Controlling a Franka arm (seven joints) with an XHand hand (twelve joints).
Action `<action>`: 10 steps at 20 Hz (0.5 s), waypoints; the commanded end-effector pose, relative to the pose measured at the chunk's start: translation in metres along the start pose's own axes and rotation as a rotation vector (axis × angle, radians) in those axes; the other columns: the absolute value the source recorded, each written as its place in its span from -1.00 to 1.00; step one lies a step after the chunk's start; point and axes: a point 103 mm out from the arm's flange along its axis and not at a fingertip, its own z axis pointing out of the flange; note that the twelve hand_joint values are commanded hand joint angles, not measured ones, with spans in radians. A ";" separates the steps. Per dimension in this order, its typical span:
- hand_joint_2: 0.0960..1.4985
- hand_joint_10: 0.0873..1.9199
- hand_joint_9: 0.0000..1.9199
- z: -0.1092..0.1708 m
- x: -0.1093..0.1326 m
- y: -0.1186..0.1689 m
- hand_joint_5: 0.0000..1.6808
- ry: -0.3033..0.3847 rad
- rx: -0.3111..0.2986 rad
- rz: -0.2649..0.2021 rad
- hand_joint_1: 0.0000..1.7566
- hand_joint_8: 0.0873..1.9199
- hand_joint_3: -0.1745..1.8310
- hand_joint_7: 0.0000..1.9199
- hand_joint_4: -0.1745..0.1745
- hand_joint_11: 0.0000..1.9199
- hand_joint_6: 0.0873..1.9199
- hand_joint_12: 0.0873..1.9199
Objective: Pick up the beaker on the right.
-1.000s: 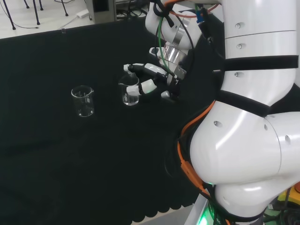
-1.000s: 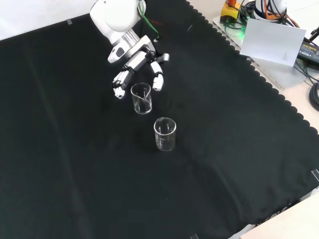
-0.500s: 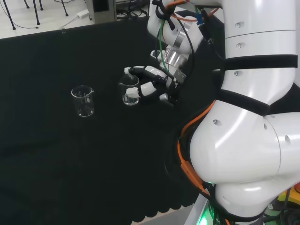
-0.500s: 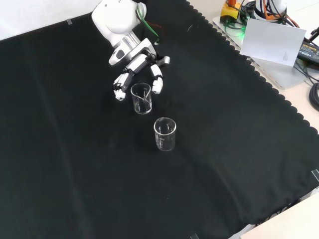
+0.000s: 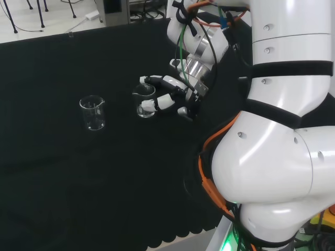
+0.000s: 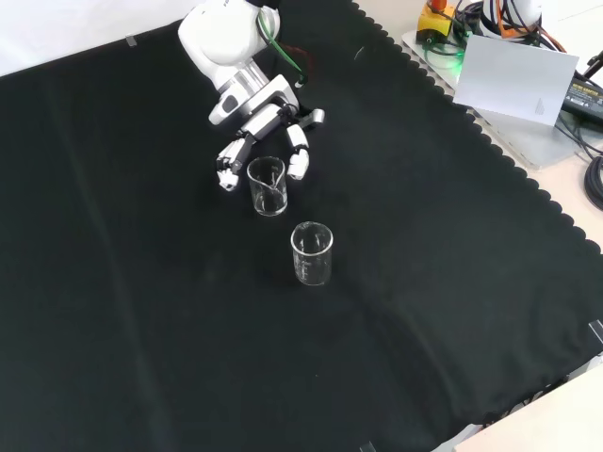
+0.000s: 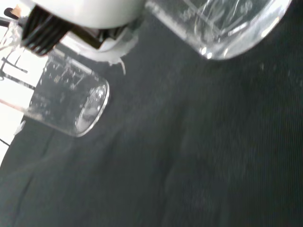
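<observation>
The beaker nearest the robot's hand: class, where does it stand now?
In the head view this beaker stands right of the other beaker, with the hand at its right side, fingers reaching either side of it.

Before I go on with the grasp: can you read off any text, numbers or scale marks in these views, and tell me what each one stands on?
Near beaker, by the hand: pale printed scale marks on the glass, too blurred to read.
Far beaker: faint white graduation marks, too small to read.
White board off the cloth: one small dark mark, not legible.
Black cloth: no text on it.
No word or number can be quoted.
</observation>
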 end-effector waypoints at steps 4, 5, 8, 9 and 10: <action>-0.47 -0.45 -0.69 0.004 -0.006 0.006 -0.57 0.046 -0.040 0.006 0.11 -0.56 -0.20 -0.77 0.03 -1.00 -1.00 0.09; -0.47 -0.45 -0.69 0.004 -0.007 0.007 -0.57 0.045 -0.039 0.003 0.11 -0.56 -0.20 -0.77 0.03 -1.00 -1.00 0.09; -0.47 -0.45 -0.69 0.009 -0.005 0.008 -0.56 0.035 -0.021 -0.011 0.11 -0.56 -0.19 -0.77 0.03 -1.00 -1.00 0.09; -0.48 -0.45 -0.69 0.009 -0.005 0.008 -0.55 0.035 -0.016 -0.015 0.11 -0.56 -0.19 -0.77 0.03 -1.00 -1.00 0.10; -0.48 -0.45 -0.69 0.012 -0.003 0.008 -0.55 0.029 -0.009 -0.018 0.11 -0.56 -0.19 -0.76 0.02 -1.00 -1.00 0.10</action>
